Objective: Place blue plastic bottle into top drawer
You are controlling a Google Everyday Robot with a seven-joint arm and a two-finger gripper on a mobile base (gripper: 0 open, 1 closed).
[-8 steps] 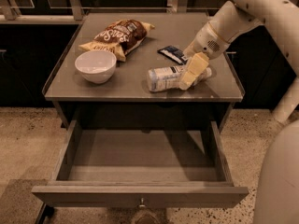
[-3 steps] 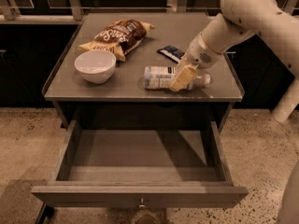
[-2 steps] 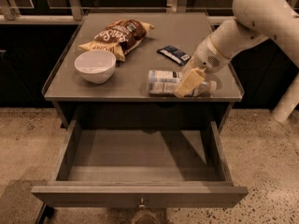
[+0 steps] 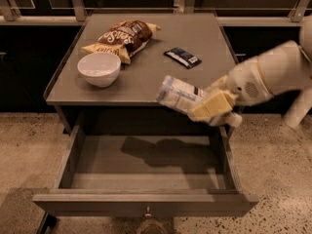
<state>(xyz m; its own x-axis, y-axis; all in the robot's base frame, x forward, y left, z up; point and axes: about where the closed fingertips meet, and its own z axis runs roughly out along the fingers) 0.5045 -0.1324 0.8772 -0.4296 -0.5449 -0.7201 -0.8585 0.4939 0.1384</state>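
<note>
The blue plastic bottle lies sideways in my gripper, lifted off the table and held in the air above the right part of the open top drawer. The gripper's pale yellow fingers are shut on the bottle's cap end, and the cap shows just behind them. The bottle's shadow falls on the drawer's flat grey bottom. The drawer is pulled out, with its small knob at front centre.
On the grey table top stand a white bowl, a brown chip bag and a small flat dark blue packet. My white arm reaches in from the right. A speckled floor surrounds the cabinet.
The gripper has lifted the bottle off the table top and carried it forward, past the table's front edge, over the open drawer.
</note>
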